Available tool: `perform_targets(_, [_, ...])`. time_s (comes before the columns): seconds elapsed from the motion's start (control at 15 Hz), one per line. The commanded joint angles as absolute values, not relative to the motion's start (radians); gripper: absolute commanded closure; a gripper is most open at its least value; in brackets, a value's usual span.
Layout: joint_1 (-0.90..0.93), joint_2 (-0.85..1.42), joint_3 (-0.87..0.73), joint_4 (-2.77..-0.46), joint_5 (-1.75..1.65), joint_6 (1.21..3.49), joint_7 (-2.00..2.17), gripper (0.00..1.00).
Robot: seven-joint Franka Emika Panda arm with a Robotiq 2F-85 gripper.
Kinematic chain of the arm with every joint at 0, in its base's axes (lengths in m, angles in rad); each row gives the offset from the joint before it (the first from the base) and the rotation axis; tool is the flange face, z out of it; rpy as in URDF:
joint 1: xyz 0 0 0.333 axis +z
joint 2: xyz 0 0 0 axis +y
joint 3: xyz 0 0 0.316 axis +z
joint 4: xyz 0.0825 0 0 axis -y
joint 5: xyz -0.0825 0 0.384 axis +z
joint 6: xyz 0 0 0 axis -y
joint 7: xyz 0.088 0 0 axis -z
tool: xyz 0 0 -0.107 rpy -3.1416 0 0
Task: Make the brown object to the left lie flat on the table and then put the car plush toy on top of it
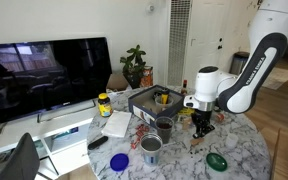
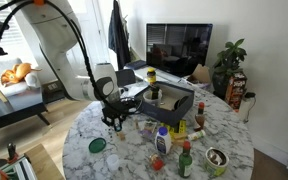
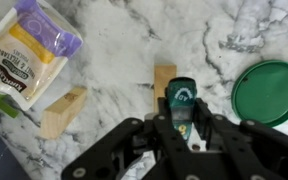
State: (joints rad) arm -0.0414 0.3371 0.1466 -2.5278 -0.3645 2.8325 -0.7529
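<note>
In the wrist view my gripper [image 3: 179, 112] is shut on a small teal car plush toy with a white marking on its top. Right behind the toy a light brown wooden block [image 3: 164, 75] lies on the marble table; the toy hides its near end. A second brown wooden block [image 3: 64, 110] stands on end to the left, apart from the gripper. In both exterior views the gripper [image 1: 201, 125] [image 2: 112, 118] hangs low over the table, and the blocks look small, as does the toy in one of them; in the other the toy is too small to make out.
A green round lid [image 3: 269, 92] lies right of the gripper, also seen in both exterior views [image 1: 216, 160] [image 2: 97, 145]. A snack bag [image 3: 29, 50] lies at the upper left. Cups [image 1: 151, 147], bottles [image 2: 162, 140] and a black box [image 2: 169, 100] crowd the round marble table [image 1: 239, 150].
</note>
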Motion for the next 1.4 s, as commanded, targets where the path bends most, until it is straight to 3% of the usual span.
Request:
perform_targets(0.0, [-0.082,0.396,0.175,-2.51,-0.33,2.892,-0.856,0.93])
perform_targets(1.33, [-0.133,0.474,0.182,-2.513,-0.31,2.995,-0.876,0.93])
